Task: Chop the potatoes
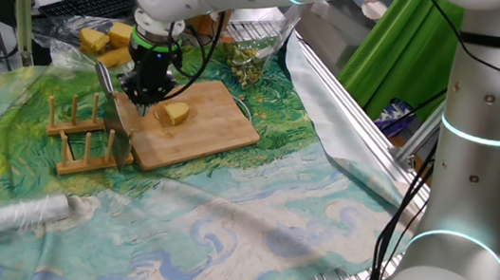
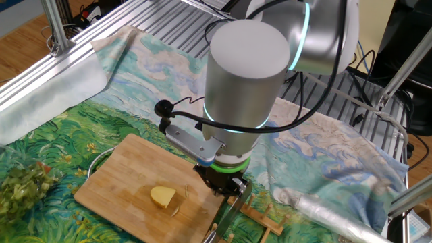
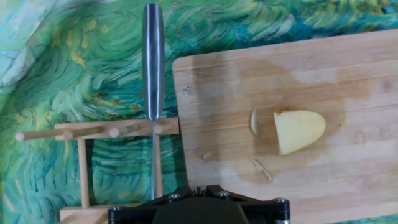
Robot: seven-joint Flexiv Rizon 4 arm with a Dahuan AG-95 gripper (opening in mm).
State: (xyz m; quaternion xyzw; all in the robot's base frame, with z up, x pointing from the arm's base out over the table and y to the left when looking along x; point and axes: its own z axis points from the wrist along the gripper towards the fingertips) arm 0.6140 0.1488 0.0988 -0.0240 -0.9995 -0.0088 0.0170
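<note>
A pale-yellow half-round potato (image 1: 174, 113) (image 2: 163, 196) (image 3: 299, 130) lies on the wooden board (image 1: 212, 135) (image 2: 115, 196) (image 3: 236, 81). One thin slice (image 3: 254, 121) lies just off its cut face. My gripper (image 1: 145, 97) (image 2: 223, 181) (image 3: 198, 188) is shut on a steel knife (image 1: 118, 109) (image 2: 231, 209) (image 3: 152, 68). The knife stands by the board's left edge, in a wooden peg rack (image 1: 87, 144) (image 3: 81, 134). It is well apart from the potato. In the hand view the blade shows edge-on.
Larger yellow chunks (image 1: 109, 41) and a bag of green scraps (image 1: 246, 58) (image 2: 23, 185) lie beyond the board. A foil roll (image 1: 2, 215) (image 2: 324, 209) rests on the painted cloth. Aluminium rails (image 1: 355, 143) border the table.
</note>
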